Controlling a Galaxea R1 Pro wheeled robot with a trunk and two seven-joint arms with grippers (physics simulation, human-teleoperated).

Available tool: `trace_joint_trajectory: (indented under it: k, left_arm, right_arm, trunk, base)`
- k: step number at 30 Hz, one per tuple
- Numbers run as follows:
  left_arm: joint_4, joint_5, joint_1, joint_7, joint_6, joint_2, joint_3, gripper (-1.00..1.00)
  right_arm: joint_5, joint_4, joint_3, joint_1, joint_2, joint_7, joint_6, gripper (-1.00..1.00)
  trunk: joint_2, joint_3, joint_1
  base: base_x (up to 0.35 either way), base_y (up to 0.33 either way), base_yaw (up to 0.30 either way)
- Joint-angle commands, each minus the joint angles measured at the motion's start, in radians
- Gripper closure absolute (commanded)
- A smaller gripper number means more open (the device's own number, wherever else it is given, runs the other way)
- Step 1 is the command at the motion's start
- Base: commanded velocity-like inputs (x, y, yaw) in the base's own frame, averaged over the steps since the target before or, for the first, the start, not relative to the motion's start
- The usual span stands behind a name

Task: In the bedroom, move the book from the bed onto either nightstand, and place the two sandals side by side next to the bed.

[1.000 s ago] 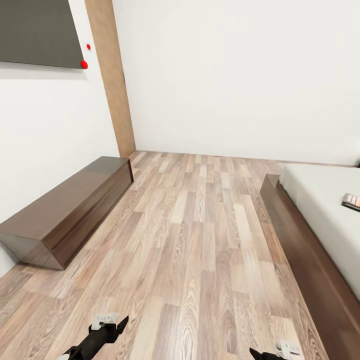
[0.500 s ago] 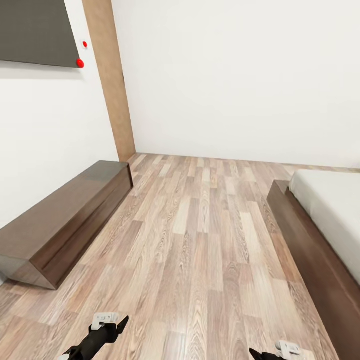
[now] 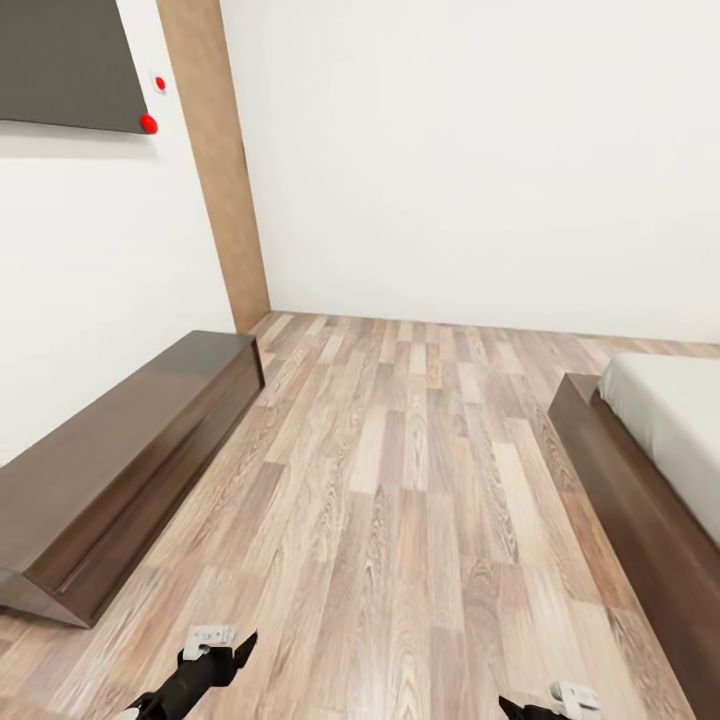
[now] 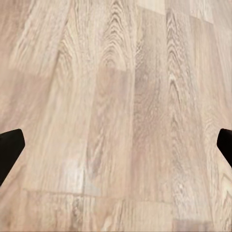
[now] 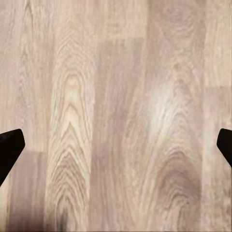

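1. wood-plank floor point(image 3: 400, 480) spreads between plain white walls point(image 3: 470, 150).
2. long low dark-brown cabinet point(image 3: 110, 470) stands against the wall beneath a dark grey panel point(image 3: 60, 60).
3. tan wooden post point(image 3: 215, 170) rises at the cabinet's far end.

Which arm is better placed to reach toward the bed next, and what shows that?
Probably the right. In the head view the bed lies along the robot's right, nearer the right gripper than the left gripper. Both have fingers spread, holding nothing.

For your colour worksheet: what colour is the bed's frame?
Dark brown wood, under a pale grey-white mattress; the bed frame shows best in the head view.
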Motion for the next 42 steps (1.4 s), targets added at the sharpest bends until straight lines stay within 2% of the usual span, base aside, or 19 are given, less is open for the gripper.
trace_joint_trajectory:
  k: [1,42]
  left_arm:
    - [0.001,-0.010,-0.001,-0.005,-0.006,-0.001,0.008,-1.00]
    - [0.001,-0.010,-0.001,-0.005,-0.006,-0.001,0.008,-1.00]
  right_arm:
    - [0.011,0.001,-0.008,-0.001,0.000,0.003,-0.005,-1.00]
    - [0.011,0.001,-0.008,-0.001,0.000,0.003,-0.005,-1.00]
  trunk:
    - [0.000,-0.001,0.000]
    - [0.000,-0.001,0.000]
  base:
    - [0.335,0.003,0.000]
    - [0.335,0.000,0.000]
